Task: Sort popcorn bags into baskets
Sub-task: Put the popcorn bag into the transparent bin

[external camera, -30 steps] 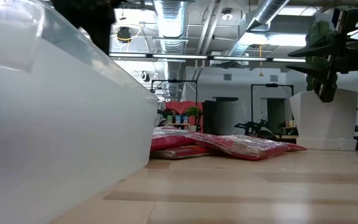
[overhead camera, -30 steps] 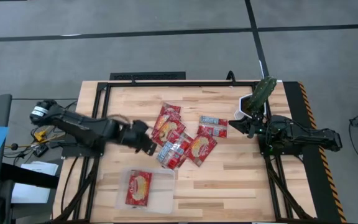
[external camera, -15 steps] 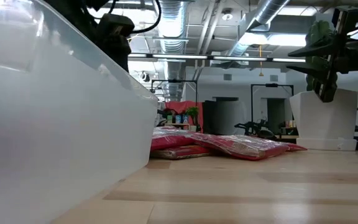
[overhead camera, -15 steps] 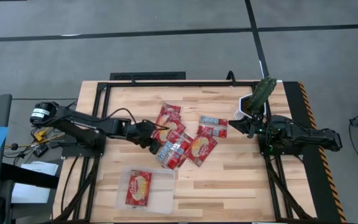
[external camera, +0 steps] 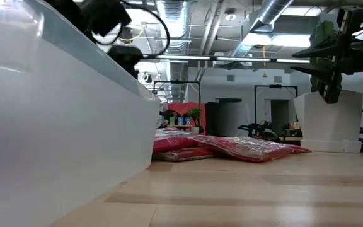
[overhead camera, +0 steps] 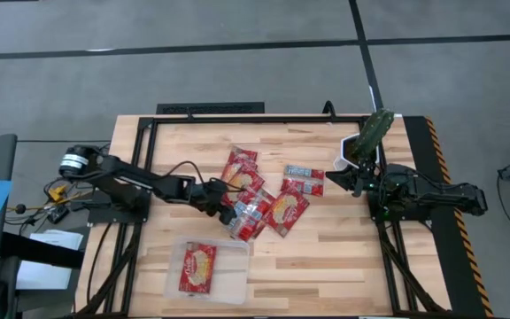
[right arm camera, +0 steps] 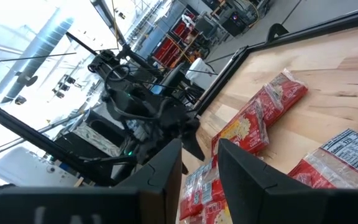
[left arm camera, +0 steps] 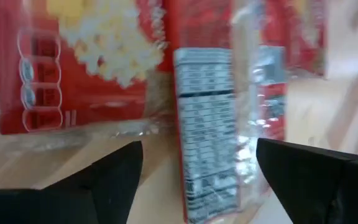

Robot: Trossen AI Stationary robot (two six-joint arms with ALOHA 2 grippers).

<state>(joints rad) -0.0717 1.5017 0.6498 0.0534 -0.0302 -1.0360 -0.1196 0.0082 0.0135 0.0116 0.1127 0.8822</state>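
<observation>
Several red popcorn bags [overhead camera: 264, 190] lie in a loose, overlapping pile on the middle of the wooden table; they also show in the low view [external camera: 232, 148]. One more bag [overhead camera: 197, 268] lies flat in the clear plastic tray [overhead camera: 233, 282] near the front edge. My left gripper [overhead camera: 227, 202] is open at the pile's left side. Its fingers stand on either side of a bag that shows a white nutrition panel [left arm camera: 207, 118]. My right gripper [overhead camera: 354, 182] waits at the table's right, slightly open and empty.
A white bowl [overhead camera: 352, 146] with a green object [overhead camera: 376, 128] stands at the back right, just beyond my right gripper. The tray's clear wall [external camera: 62, 126] fills the left of the low view. A black frame [overhead camera: 237, 118] runs along the table's edges.
My left gripper has moved toward the table's right edge, from beside the pile to over the pile's left bags, with the arm stretching out. The bags and the tray have stayed where they were.
</observation>
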